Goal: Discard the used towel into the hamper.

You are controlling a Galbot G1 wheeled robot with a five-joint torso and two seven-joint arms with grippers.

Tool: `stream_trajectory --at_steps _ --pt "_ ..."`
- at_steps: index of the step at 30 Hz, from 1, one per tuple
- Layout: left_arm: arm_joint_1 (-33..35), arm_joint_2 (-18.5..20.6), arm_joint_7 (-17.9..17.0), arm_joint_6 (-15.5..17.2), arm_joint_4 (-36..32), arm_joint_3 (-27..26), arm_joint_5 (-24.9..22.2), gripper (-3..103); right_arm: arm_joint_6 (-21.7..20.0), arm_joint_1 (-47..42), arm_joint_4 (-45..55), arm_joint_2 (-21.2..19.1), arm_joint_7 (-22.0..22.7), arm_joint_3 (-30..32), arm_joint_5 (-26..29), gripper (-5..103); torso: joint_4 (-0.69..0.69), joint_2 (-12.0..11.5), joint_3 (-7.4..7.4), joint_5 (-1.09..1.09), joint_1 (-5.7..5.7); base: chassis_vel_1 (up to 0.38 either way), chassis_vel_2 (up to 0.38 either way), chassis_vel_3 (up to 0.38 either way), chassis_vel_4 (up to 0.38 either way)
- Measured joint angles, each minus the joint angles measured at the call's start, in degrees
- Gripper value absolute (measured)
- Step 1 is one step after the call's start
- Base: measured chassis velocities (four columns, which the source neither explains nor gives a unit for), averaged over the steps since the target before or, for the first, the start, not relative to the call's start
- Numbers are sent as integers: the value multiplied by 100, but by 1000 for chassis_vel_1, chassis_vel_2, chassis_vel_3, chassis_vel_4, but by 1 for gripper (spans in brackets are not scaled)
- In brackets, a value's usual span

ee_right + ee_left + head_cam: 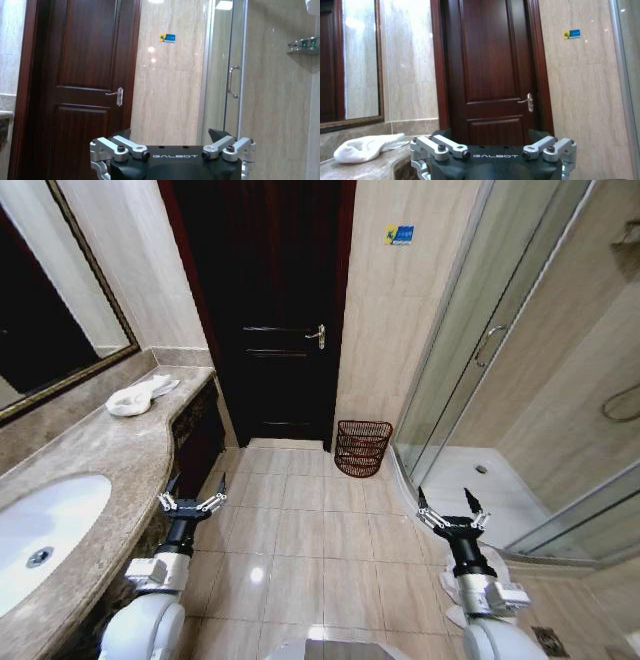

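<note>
The used towel, white and crumpled, lies on the far end of the marble counter, next to the mirror. It also shows in the left wrist view as the towel, ahead and off to one side. The hamper, a dark reddish-brown open-weave basket, stands on the floor against the wall between the door and the shower. My left gripper hangs open beside the counter's front edge, well short of the towel. My right gripper is open over the floor near the shower. Both hold nothing.
A dark wooden door is shut straight ahead. A white sink is set in the counter at near left. The glass shower enclosure fills the right side. Tiled floor lies between counter and shower.
</note>
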Motion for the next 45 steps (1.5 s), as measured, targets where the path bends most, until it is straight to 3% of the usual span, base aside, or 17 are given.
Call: stream_trajectory --at_steps 45 --pt "-16 -1 -23 -120 174 -29 95 100 5 141 -125 7 -26 -63 -51 100 0 0 0 0 0 -45 86 85 -46"
